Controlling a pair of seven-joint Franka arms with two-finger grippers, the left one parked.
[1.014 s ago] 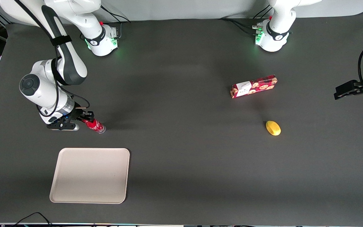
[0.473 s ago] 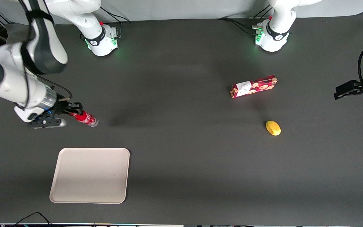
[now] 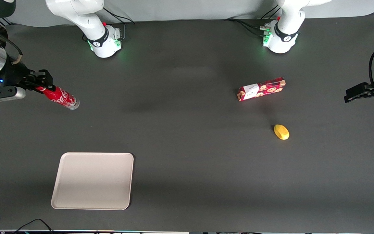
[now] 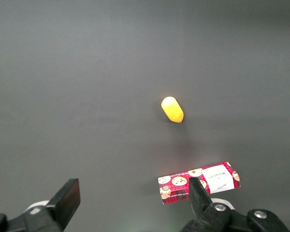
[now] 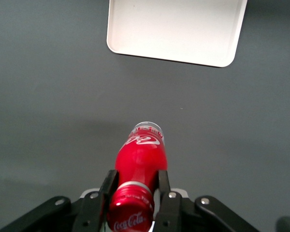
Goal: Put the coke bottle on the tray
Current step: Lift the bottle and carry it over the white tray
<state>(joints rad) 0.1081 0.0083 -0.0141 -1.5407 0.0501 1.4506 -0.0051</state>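
Observation:
My right gripper is shut on the neck of the coke bottle, a slim red bottle with white lettering and a silvery base. It holds the bottle high above the table at the working arm's end, base pointing down and outward. In the right wrist view the fingers clamp the bottle just under its red cap. The beige tray lies flat on the table nearer the front camera than the gripper, and is empty. It also shows in the right wrist view, far below the bottle.
A red cookie box and a yellow lemon-like object lie toward the parked arm's end of the table. Both also show in the left wrist view, the box and the yellow object. Dark grey mat covers the table.
My gripper has lifted the coke bottle, already held off the table, almost straight up to well above where it was. The tray, box and yellow object have not moved.

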